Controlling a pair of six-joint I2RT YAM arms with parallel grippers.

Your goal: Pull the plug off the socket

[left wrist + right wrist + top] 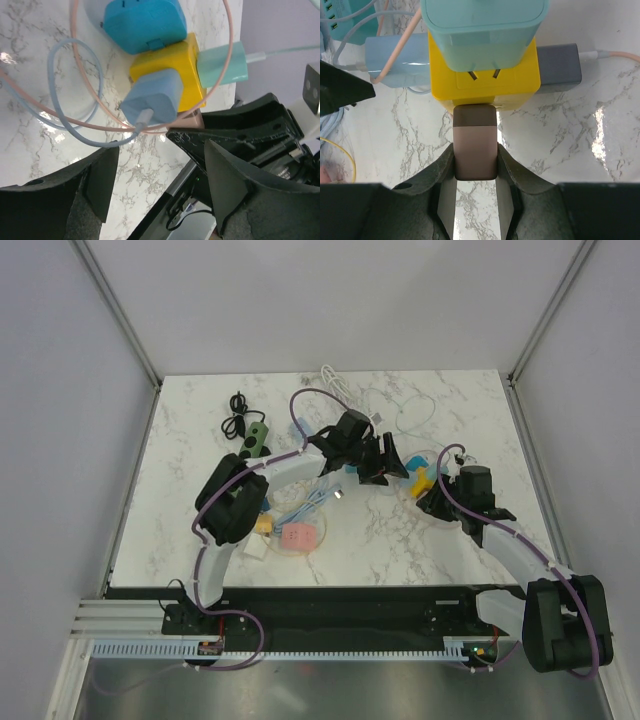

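Between the fingers of the right claw [475, 150], a taupe plug [475, 131] was found clamped by its two sides, the jaws closed snugly on its body. Directly ahead of that claw, the plug's far end was seated flush in the near face of the yellow socket cube [485, 85]. No gap and no exposed pins were visible at the joint. Extraction was therefore judged not begun: grip achieved, pull outstanding.

Beyond the held plug, a mint-green plug [485, 30] was inserted in the cube's upper face. A light-blue plug [395, 60] occupied one flank of the cube and a grey plug [559, 62] the opposite flank, both pushed home.

The left claw [160, 155] stood open, jaws well apart, with nothing between them. Just ahead of it lay the light-blue plug, near but not touched, with the cube behind it and a blue adapter [142, 22] against the cube's far side.

The cube was unbraced. In my judgement, two steps remained: steadying the cube, then drawing the taupe plug straight back until its pins cleared.
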